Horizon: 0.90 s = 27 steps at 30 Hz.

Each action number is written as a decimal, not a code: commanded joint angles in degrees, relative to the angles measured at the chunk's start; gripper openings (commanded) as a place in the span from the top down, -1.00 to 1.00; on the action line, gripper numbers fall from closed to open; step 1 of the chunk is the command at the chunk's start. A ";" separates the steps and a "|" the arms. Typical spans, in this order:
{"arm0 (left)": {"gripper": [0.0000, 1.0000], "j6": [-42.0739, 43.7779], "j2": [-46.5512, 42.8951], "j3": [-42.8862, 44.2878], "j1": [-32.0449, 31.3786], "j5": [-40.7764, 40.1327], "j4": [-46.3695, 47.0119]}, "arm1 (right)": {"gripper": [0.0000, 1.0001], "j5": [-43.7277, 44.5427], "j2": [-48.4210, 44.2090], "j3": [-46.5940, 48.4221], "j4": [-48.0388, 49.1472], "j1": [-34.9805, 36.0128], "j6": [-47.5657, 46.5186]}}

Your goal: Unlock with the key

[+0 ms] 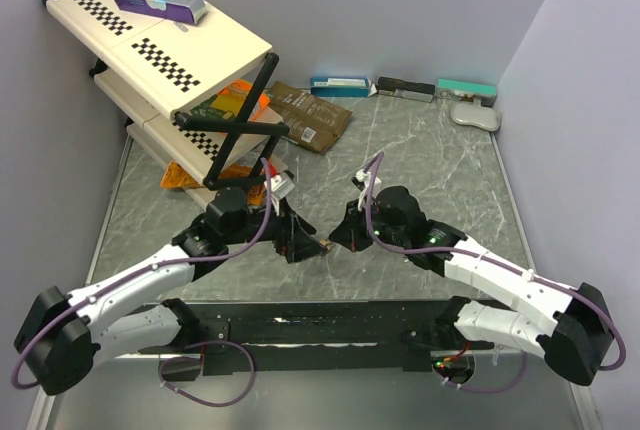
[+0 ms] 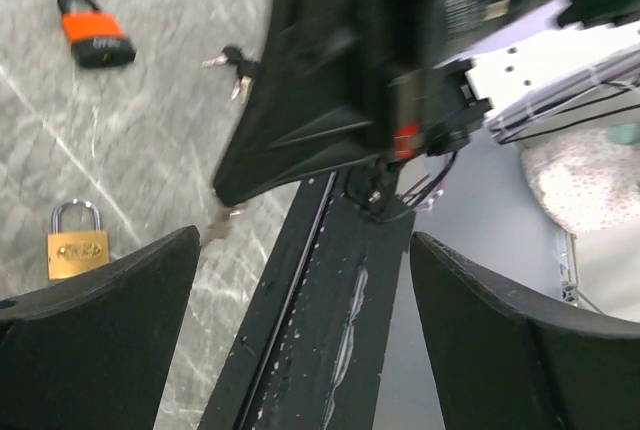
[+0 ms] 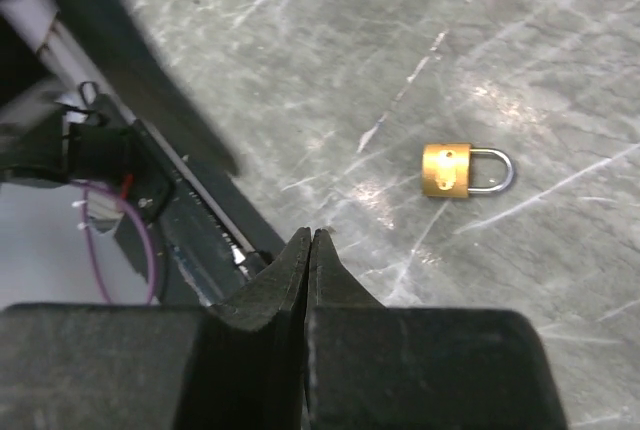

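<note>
A brass padlock [image 3: 455, 170] lies flat on the grey marble table; it also shows in the left wrist view [image 2: 77, 250]. My right gripper [image 3: 312, 235] is shut, and a small silver key [image 2: 222, 220] sticks out of its tip, held above the table a little short of the padlock. My left gripper [image 2: 305, 250] is open and empty, hovering above the table and facing the right gripper [image 1: 340, 238]. The two grippers nearly meet at the table's middle.
An orange padlock [image 2: 95, 35] and a bunch of keys [image 2: 232, 60] lie further out. A checkered shelf rack [image 1: 160, 45] stands at the back left with bags under it. Boxes [image 1: 400, 87] line the back wall. The black base rail [image 1: 320, 322] runs along the near edge.
</note>
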 commanded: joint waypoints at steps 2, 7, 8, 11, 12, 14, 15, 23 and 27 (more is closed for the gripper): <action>-0.79 1.57 3.03 2.65 -1.88 -3.54 4.53 | 1.00 -2.46 -2.38 0.70 1.00 -0.89 1.36; -0.58 -0.19 3.65 0.80 -3.03 -5.38 7.97 | 1.00 -2.02 -2.65 1.58 0.29 -1.33 3.38; -0.56 -0.37 3.91 0.63 -3.11 -6.08 8.14 | 1.00 -2.02 -2.65 1.93 0.12 -1.59 3.56; -0.50 -1.25 4.70 -0.25 -3.64 -6.62 9.98 | 1.00 -2.37 -2.91 2.19 0.12 -1.86 4.87; -0.48 -1.51 4.88 -0.86 -4.08 -6.53 10.69 | 1.00 -2.72 -2.91 2.11 0.55 -2.20 5.14; -0.42 -1.95 5.76 -1.30 -4.43 -6.70 11.74 | 1.00 -2.98 -3.09 2.02 0.82 -2.47 6.28; -0.39 -1.95 5.94 -1.39 -4.87 -7.66 11.75 | 1.00 -3.07 -3.09 2.02 0.91 -2.73 6.63; -0.37 -1.78 8.31 -1.66 -6.36 -11.36 12.27 | 1.00 -4.30 -3.52 0.79 3.37 -3.44 9.71; -0.19 -1.95 10.33 -1.75 -6.89 -11.62 13.59 | 1.00 -4.83 -3.53 0.52 3.81 -3.70 10.15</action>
